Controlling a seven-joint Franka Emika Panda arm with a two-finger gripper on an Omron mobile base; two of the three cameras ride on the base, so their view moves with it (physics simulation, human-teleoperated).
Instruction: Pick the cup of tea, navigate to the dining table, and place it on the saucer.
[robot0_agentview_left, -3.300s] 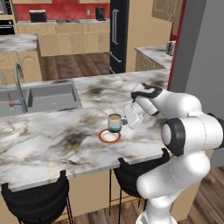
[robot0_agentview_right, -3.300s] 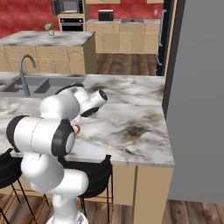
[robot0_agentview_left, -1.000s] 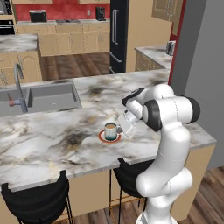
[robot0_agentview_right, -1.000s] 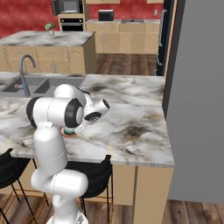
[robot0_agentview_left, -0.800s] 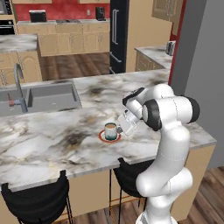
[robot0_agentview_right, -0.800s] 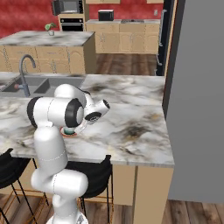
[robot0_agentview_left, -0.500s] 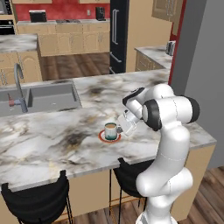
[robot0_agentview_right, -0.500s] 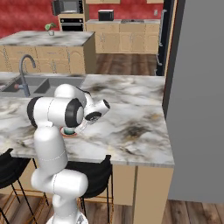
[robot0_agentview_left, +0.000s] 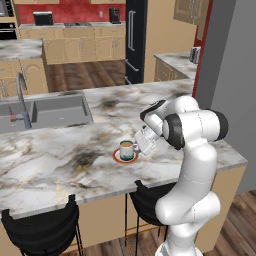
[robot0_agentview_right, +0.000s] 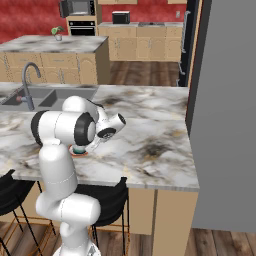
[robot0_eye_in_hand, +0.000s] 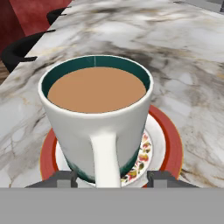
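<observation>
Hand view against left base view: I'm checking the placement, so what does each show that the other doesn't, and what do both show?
Hand view alone: the floral pattern on the saucer, the cup of tea with its handle facing the camera, and the fingertips apart on either side of that handle.
Left base view alone: the sink's faucet.
Both: the cup upright on the saucer, on the dining table.

Marble (robot0_agentview_left: 65, 165) round cup (robot0_agentview_left: 127, 149) bare; faucet (robot0_agentview_left: 21, 100) far.
</observation>
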